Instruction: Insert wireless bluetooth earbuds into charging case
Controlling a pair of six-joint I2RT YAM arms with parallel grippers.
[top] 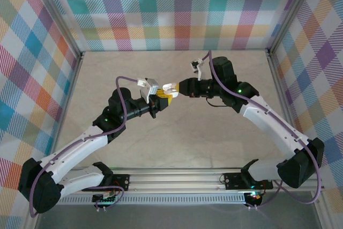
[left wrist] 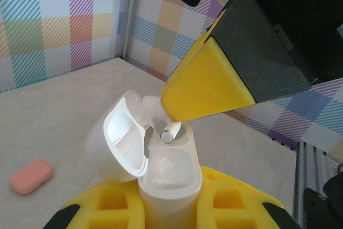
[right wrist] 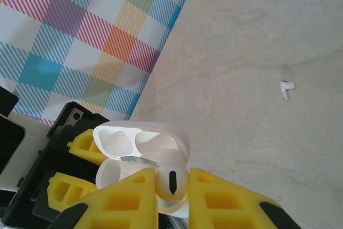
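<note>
Your left tool (left wrist: 170, 207) clamped on open case (left wrist: 171, 171) above surface (top: 177, 148) centre. Right tool (right wrist: 172, 175) pinched on white bud (left wrist: 168, 131), bud at case slot. Second white bud (right wrist: 286, 87), pink case (left wrist: 31, 176) lie loose on surface.

The right hand (right wrist: 172, 178) pinches a white earbud (right wrist: 172, 183) above the open white case (right wrist: 140, 142); a second earbud (right wrist: 287, 86) lies well apart on the table (right wrist: 252, 30).

The left arm (top: 86, 142) reaches from the near left toward the middle. The right arm (top: 270, 122) reaches from the near right and bends back left. Their yellow jaws meet above the tabletop (top: 177, 148). The left jaws pinch a white case (left wrist: 170, 178). The right jaws pinch a white earbud (right wrist: 171, 182).
</note>
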